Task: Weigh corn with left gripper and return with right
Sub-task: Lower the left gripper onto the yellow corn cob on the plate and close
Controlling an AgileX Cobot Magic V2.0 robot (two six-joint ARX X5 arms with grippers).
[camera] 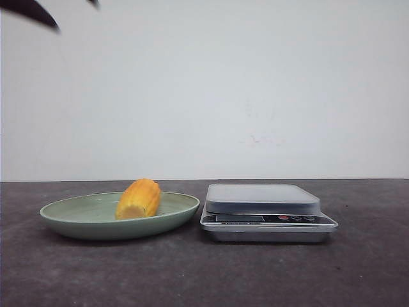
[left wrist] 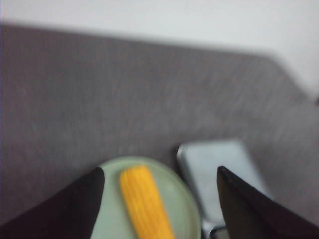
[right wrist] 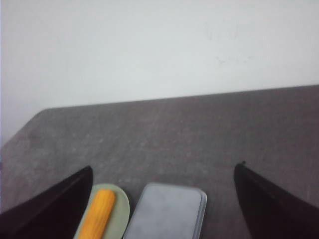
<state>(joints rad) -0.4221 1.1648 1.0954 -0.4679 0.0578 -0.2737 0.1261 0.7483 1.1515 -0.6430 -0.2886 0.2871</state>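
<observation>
My left pincer hangs released above the corn; a skewed pinch could roll it off the plate.

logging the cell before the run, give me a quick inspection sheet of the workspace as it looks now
surface: dark grey matte table, no spills seen
job's things: stubby yellow-orange corn cob lying in shallow pale green plate; silver digital kitchen scale beside the plate, platform bare
clutter: nothing seen
grippers: left tool open, above the corn; right tool open, empty, high over the plate and scale
cables: nothing seen
surroundings: plain white wall behind the table
</observation>
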